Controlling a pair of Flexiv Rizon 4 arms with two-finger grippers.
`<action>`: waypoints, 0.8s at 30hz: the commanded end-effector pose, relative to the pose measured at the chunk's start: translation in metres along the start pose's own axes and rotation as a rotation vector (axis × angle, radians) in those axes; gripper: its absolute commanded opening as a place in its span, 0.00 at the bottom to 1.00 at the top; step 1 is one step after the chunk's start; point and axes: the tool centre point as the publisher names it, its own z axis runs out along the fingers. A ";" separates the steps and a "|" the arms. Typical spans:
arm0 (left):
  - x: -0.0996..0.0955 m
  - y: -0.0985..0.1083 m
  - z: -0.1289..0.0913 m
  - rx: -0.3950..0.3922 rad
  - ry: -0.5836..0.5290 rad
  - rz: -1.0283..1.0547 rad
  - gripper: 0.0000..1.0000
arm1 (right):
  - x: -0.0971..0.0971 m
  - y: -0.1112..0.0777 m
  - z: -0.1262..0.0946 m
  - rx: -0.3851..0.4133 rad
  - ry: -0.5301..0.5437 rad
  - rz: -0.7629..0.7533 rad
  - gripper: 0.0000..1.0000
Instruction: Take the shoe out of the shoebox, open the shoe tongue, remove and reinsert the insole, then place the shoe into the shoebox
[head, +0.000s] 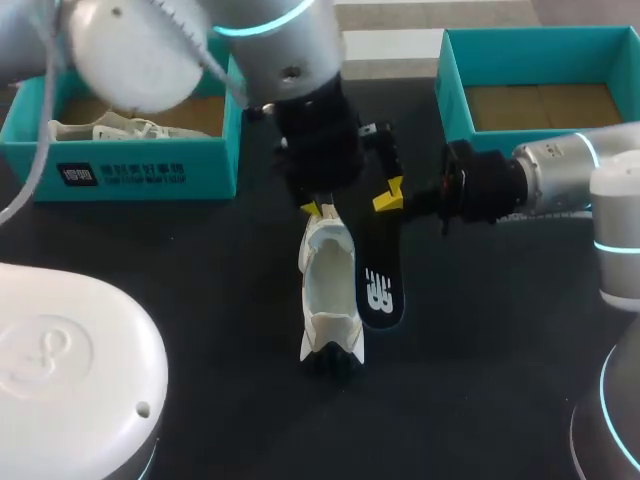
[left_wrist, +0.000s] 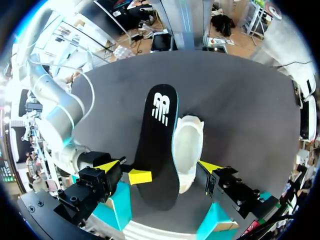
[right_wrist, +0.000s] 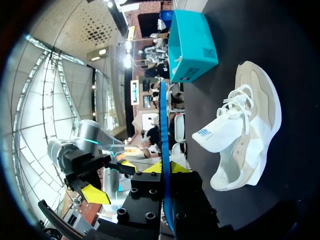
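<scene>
The right gripper (right_wrist: 165, 167), coming in from 3 o'clock in the head view, is clamped on the far end of the insole (head: 380, 282). In the right wrist view the insole shows edge-on as a thin strip with one yellow tip pressed to each face.

The left gripper (head: 354, 203) hangs over the middle of the table (head: 200, 260) with its fingers spread wide. In the left wrist view they straddle both the toe of the shoe (head: 328, 290) and the held end of the insole, and they grip neither.

The insole is black with a white mark on its upper face. It runs from the right gripper toward 6 o'clock, along the shoe's 3 o'clock side and against it.

The shoe is white and beige and stands on its sole on the black table, outside both boxes. Its toe points to 12 o'clock under the left gripper, its heel to 6 o'clock, and its mouth faces up.

A teal box (head: 140, 165) sits at 10 o'clock with a second shoe (head: 100, 128) inside. Another teal box (head: 452, 100) sits at 2 o'clock, behind the right arm.
</scene>
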 end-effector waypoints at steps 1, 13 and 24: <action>-0.004 0.002 -0.001 -0.001 0.174 -0.001 1.00 | 0.000 0.001 0.001 0.003 -0.003 0.002 0.00; -0.006 0.003 0.001 -0.007 0.155 0.003 1.00 | 0.001 0.004 0.000 0.012 -0.009 0.002 0.00; -0.004 0.002 0.003 -0.005 0.145 -0.003 1.00 | 0.002 0.004 0.000 0.012 -0.011 0.005 0.00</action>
